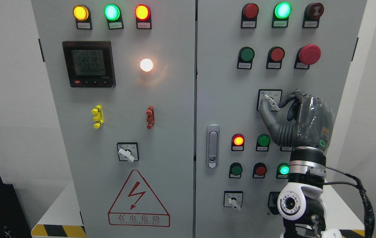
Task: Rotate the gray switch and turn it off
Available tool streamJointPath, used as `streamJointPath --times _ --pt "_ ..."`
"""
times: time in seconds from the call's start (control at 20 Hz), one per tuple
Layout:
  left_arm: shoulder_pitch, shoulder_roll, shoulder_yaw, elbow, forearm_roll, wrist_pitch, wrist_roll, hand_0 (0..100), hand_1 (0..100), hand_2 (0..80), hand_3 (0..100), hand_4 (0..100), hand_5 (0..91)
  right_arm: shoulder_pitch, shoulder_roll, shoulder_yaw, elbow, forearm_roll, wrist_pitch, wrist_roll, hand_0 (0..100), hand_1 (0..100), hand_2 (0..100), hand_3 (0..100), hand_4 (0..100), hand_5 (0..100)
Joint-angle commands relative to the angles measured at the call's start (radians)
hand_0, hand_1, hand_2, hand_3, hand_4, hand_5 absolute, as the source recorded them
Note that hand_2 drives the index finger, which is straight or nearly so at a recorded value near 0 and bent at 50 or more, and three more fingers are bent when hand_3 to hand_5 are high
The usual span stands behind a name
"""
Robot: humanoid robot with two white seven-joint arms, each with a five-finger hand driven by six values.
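- The gray switch point(270, 100), a small rotary knob on a square plate, sits on the right door of the cabinet point(227, 99), below the row of green, red and mushroom-head red buttons.
- The right hand point(298, 120) reaches up from the lower right, its wrist and white forearm joint in front of the lower buttons.
- Its thumb point(264, 110) lies along the left side of the knob, and a curled fingertip comes in from the right; they look to pinch the knob's handle, though the contact itself is partly hidden by the fingers.
- The knob's pale handle points up and to the left, tilted off vertical.
- The remaining fingers are bent inward behind the pinch, not spread.
- Just below the hand, a red lamp point(238, 140) glows beside a dark green button point(263, 140).
- A metal door latch point(212, 146) stands near the seam between the doors, well left of the switch.
- On the left door, a meter display point(88, 63) and a white lamp point(146, 65) are lit.
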Motion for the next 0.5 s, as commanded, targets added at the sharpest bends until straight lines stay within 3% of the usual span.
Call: streamJointPath --times 0.0,0.45 --pt "-0.009 -0.001 0.008 -0.025 0.02 -0.001 -0.001 12 39 0.0 0 0 0.0 -0.001 0.0 0.027 0.0 0.0 0.0 0.001 26 44 67 100 100 100" --pt "-0.009 -0.001 0.008 -0.025 0.02 -0.001 0.0 12 39 0.0 0 0 0.0 -0.001 0.0 0.032 0.0 0.0 0.0 0.001 29 44 67 100 100 100"
